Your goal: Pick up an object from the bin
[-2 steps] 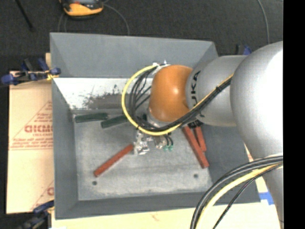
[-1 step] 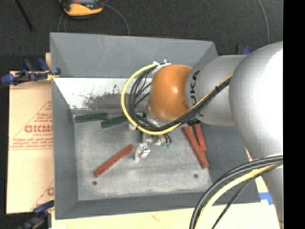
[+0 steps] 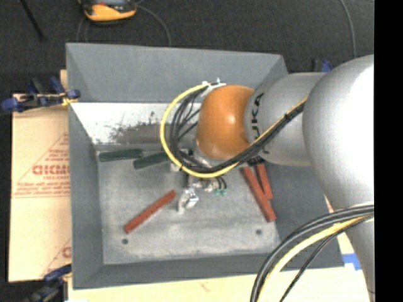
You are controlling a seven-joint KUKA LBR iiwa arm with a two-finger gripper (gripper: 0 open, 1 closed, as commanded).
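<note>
gripper (image 3: 187, 200) sits low mid-bin (image 3: 85, 200), at the 2 o'clock end of a flat red-brown stick (image 3: 150, 211). can't tell contact or how open it is. matte green bars (image 3: 121, 155) at 10 o'clock, red bars (image 3: 259, 190) at 3.

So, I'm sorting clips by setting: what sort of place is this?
Probably a robotics lab test cell: a KUKA arm reaches into a grey metal bin holding red sticks and dark green sticks, and an orange handheld device lies on the dark floor beyond it.
</note>
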